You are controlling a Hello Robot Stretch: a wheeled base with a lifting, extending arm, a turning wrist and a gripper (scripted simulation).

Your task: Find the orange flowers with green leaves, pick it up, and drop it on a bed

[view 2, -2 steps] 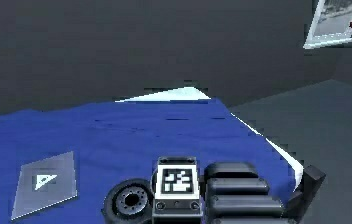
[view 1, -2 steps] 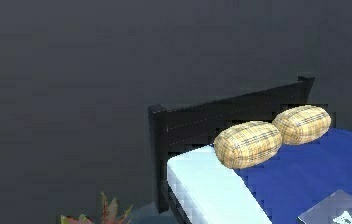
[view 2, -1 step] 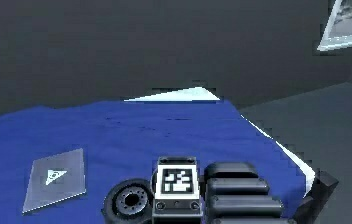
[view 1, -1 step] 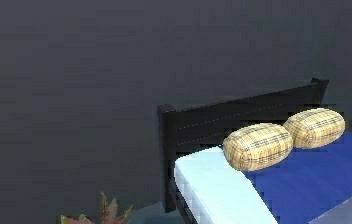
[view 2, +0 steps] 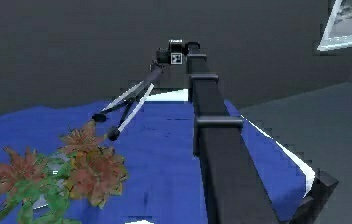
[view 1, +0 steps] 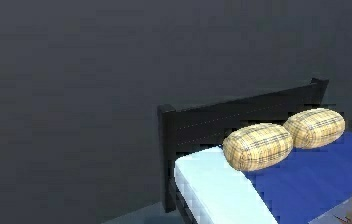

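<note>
A: We see the orange flowers with green leaves (view 2: 56,176) cut off by the arm side view's bottom edge.
B: And with the blue bed cover (view 2: 164,150) behind the dark two-finger gripper (view 2: 106,126), we cannot tell whether it holds anything.
A: The white-framed wall picture (view 2: 346,25) is cut off too, top right.

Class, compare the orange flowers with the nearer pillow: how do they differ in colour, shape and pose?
Colour: the flowers are orange with green leaves; the nearer pillow is tan plaid.
Shape: the flowers are spiky and sprawling; the pillow is a smooth oval.
Pose: the flowers lie flat on the blue cover; the pillow sits by the dark headboard.
Shared: each lies on a bed.
</note>
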